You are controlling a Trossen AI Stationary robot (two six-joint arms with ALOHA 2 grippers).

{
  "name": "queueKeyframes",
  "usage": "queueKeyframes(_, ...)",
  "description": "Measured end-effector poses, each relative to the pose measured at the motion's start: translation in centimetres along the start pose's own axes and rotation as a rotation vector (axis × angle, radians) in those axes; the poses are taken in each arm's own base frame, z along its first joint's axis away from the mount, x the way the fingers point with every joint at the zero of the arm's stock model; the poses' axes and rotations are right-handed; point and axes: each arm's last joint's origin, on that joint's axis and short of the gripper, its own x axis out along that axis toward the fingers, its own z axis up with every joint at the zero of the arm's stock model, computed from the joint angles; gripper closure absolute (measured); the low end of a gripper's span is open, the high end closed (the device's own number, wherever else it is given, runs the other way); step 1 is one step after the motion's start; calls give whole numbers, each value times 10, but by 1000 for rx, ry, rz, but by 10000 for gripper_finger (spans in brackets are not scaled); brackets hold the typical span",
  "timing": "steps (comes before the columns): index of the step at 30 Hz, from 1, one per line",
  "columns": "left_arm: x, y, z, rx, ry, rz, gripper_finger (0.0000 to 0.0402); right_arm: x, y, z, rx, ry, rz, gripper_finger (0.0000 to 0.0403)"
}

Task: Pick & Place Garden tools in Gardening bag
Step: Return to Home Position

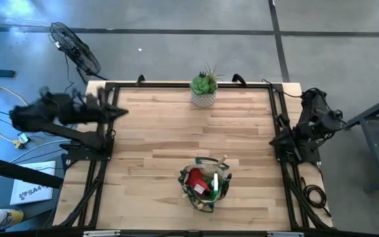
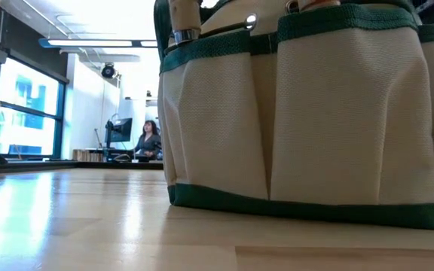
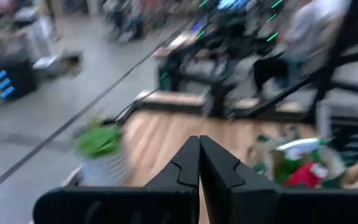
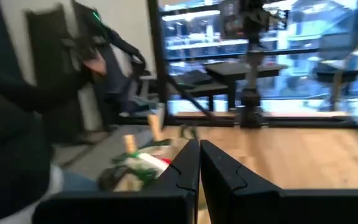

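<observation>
The gardening bag stands on its base near the table's front edge, at the middle, and fills the right part of the low view. Garden tools stick out of it: a red item, a green spray bottle and wooden handles. My left gripper is shut and empty, held above the table's left edge, pointing across the table. My right gripper is also shut and empty, with its arm folded back at the table's right edge. Both are far from the bag.
A green succulent in a white pot stands at the middle of the far edge. Black frame rails run along the table's sides. A fan stands off the far left corner. A person sits in the room behind.
</observation>
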Motion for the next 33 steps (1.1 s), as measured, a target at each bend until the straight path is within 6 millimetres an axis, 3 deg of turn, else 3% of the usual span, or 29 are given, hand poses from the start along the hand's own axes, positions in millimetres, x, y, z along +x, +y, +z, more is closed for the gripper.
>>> queueKeyframes(5,13,-5,-70,-19,-112,-124,401,7,7,-29,72,23,31,399)
queueKeyframes(8,13,-5,-95,-49,-137,-169,401,12,12,-43,107,23,38,399)
queueKeyframes(19,17,-12,-148,-22,-159,-423,401,24,22,-82,171,27,43,398)
queueKeyframes(25,24,-13,-172,-19,-172,-419,401,31,25,-110,179,-14,33,398)
queueKeyframes(33,36,-17,-196,-29,-136,-458,401,36,23,-108,105,-39,123,398)
